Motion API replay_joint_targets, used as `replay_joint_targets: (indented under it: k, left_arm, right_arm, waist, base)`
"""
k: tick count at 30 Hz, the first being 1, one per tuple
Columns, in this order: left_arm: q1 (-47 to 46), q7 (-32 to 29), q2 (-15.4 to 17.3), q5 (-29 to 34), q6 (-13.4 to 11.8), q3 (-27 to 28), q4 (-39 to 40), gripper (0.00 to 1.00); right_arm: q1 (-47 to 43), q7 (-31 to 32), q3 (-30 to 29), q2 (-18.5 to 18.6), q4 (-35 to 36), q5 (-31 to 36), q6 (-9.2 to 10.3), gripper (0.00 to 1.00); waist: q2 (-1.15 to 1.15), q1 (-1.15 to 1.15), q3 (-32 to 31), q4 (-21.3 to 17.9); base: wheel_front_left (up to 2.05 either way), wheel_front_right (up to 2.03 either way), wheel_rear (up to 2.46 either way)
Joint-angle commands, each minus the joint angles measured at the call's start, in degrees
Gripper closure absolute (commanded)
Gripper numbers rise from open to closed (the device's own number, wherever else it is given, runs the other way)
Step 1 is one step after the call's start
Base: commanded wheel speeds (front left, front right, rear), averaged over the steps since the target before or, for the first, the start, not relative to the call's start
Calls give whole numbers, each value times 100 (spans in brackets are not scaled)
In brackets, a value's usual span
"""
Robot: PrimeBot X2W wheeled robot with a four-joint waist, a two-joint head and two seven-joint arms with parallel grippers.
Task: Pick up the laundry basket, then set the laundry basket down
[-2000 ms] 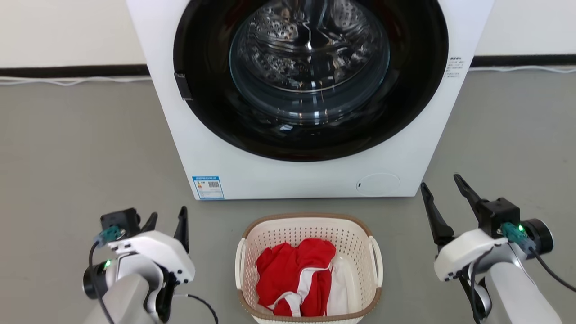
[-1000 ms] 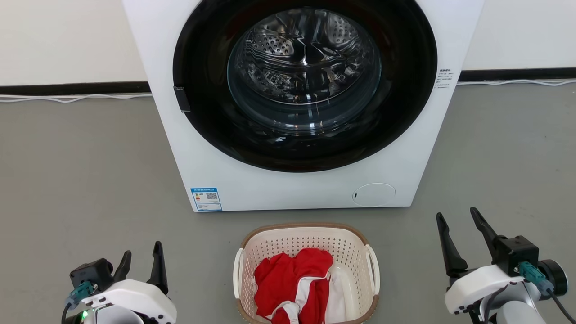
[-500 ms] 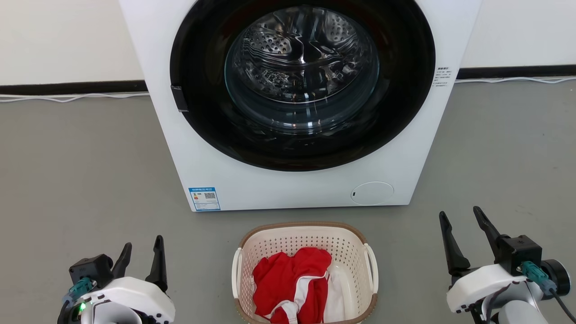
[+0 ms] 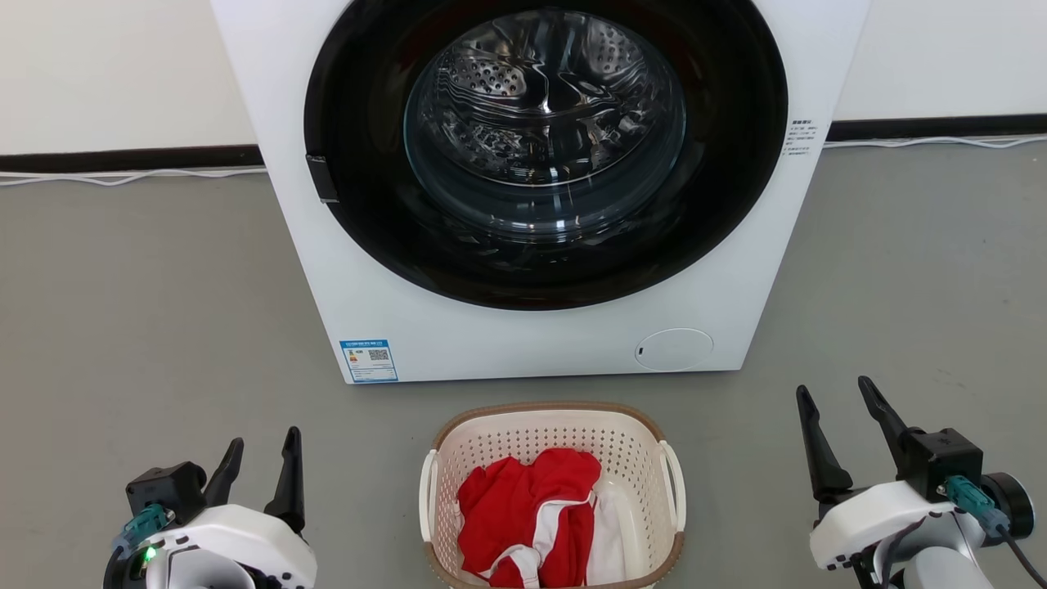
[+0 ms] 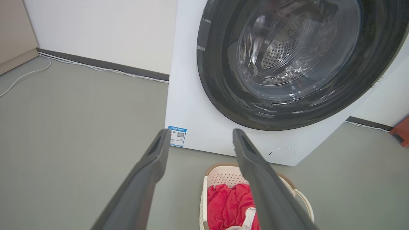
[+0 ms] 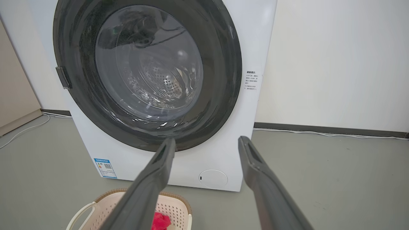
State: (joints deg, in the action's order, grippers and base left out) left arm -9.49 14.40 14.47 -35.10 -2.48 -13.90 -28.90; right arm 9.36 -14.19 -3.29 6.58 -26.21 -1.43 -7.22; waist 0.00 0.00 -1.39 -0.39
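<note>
Laundry basket (image 4: 548, 438) was cream-white, perforated, brown-rimmed, holding red cloth (image 4: 523, 507); left gripper (image 4: 264, 438) and right gripper (image 4: 833, 386) gaped empty.

White shells (image 4: 237, 536), dark fingers (image 4: 289, 478) mark left end effector (image 4: 264, 438), right end effector (image 4: 832, 386).

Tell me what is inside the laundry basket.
Inside the laundry basket lies a crumpled red garment with white trim, with white fabric beside it on the robot's right. They cover most of the basket's floor, so anything underneath cannot be seen.
</note>
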Motion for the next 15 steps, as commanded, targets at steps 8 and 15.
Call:
replay_joint_targets:
  k: [8, 15]
  left_arm:
    - [159, -21, -86, 59, 164, -105, -205, 100]
    - [214, -141, -172, -232, 206, 3, -162, 100]
  right_arm:
    - [-121, 14, 0, -65, -211, -14, 0, 100]
    - [-146, 162, -58, -96, -216, -462, 0, 100]
  waist:
    - [0, 0, 7, 7]
    - [0, 13, 2, 9]
  base:
    - [0, 0, 0]
    - [0, 0, 0]
